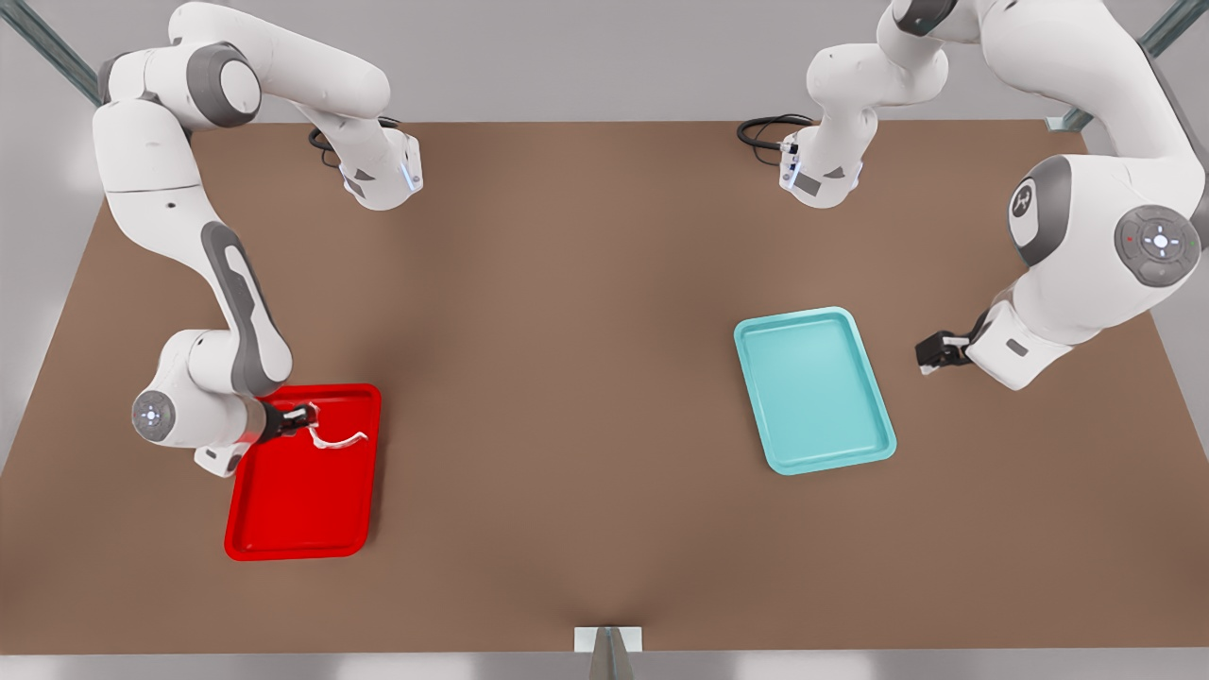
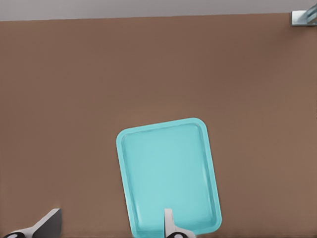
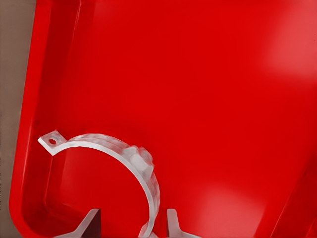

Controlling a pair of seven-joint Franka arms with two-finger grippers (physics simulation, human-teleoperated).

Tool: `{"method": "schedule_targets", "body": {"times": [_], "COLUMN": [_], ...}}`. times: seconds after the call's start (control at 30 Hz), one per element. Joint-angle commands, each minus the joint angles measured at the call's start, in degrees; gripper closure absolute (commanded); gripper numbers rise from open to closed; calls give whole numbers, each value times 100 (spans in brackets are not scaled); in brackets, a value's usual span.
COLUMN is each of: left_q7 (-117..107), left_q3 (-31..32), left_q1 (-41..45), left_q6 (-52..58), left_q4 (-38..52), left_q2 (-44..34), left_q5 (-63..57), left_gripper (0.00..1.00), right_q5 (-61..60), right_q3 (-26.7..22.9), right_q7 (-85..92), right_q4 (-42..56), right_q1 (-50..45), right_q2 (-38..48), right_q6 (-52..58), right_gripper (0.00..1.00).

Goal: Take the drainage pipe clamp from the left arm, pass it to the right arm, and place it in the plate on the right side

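1. As our right gripper point(image 1: 300, 416) hangs over the red plate point(image 1: 302, 519) near its far rim, the white drainage pipe clamp point(image 1: 338, 438) sits between its fingers point(image 3: 171, 223); we judge it already released, though the fingertips are cut off.
2. Our left gripper point(image 1: 930, 355) waits unclenched and empty beside the teal tray point(image 1: 814, 389).
3. Released from height, the springy arc could have bounced over the low rim onto the table point(image 1: 586, 283).
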State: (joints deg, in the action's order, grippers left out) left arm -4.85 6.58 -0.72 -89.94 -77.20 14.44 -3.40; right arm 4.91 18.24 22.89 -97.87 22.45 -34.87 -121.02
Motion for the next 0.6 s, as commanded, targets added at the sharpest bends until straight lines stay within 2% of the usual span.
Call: {"method": "schedule_targets", "body": {"times": [0.0, 0.03, 0.07, 0.13, 0.2, 0.27, 0.33, 0.37, 0.4, 0.47, 0.57], "left_q7": [301, 301, 301, 318, 309, 336, 336, 336, 336, 353, 353], "left_q3": [1, 1, 1, -7, -7, 1, 10, 19, 19, 19, 19], "left_q1": [-7, -7, -7, -7, -16, 11, 72, 90, 90, 81, 81], "left_q6": [188, 188, 188, 188, 179, 179, 188, 188, 188, 179, 179], "left_q4": [3, 3, 3, 3, 3, 12, 20, 20, 20, 20, 29], "left_q2": [-12, -12, -20, -12, -12, -12, -12, -12, -12, -12, -12], "left_q5": [-3, -3, -3, -20, -20, -20, -38, -38, -29, -47, -55], "left_gripper": [0, 0, 0, 0, 0, 0, 0, 0, 0, 0, 0], "right_q5": [36, 273, 344, 335, 528, 493, 432, 116, -508, -561, -605], "right_q3": [57, 57, 74, 417, 935, 962, 962, 270, -1742, -1886, -1929], "right_q7": [462, 209, -231, -1426, -2209, -2816, -2763, -2834, -2763, -2737, -2711], "right_q4": [556, 1566, 2148, 2228, 2983, 2730, 2632, 2326, 1649, 1621, 2202], "right_q1": [-109, -373, -654, -839, -918, -874, -874, -1268, -2586, -2746, -2694], "right_q2": [278, 341, 472, 1386, 1518, 2020, 1861, 2423, 2968, 2837, 2477], "right_q6": [840, 1851, 2504, 2961, 3586, 3691, 3674, 3656, 3639, 3656, 3577], "right_gripper": [0, 0, 0, 0, 0, 0, 0, 0, 0, 0, 0]}}
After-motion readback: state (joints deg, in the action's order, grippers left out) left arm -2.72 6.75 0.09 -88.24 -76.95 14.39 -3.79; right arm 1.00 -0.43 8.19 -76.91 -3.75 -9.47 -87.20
